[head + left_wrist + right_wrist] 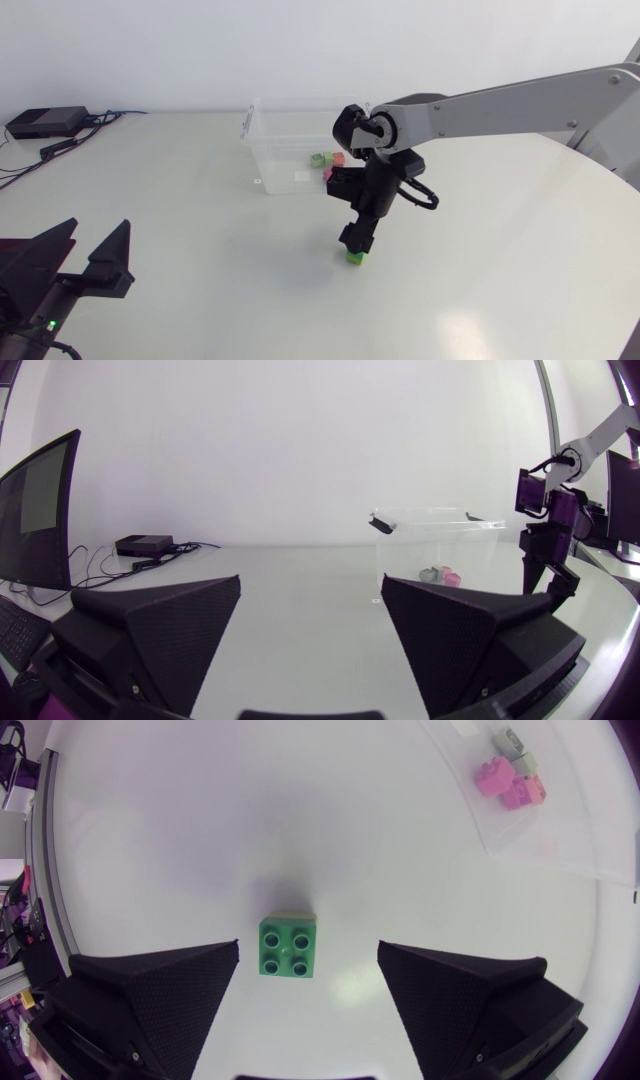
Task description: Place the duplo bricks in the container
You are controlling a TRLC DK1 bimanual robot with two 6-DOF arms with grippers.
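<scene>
Currently your left tool [88, 256] sits well above the worktop [200, 225], released, its two fingers spread wide with only bare surface between them. Far ahead of it and off to its left lies a small black box [45, 122] with cables trailing from it. Ahead of that same tool and to its right stands the clear container [285, 150], upright and open-topped. It already holds a few bricks: two pale green ones, two pink ones [338, 159] and a salmon one, bunched close together on its floor (whether they touch, you cannot tell from the head view).

Your right arm [500, 105] reaches in across the worktop and bends down just beside the container's near wall. Its right tool [357, 243] points straight down and is also released. From its own camera, the green duplo brick [289, 947] lies studs-up on the worktop between the fingers [160, 985], with a gap on either side, so neither finger touches it. The brick sits a little nearer the left-hand finger. Beyond the tool, past the other finger, you can see the container's wall and the pink bricks behind it.
</scene>
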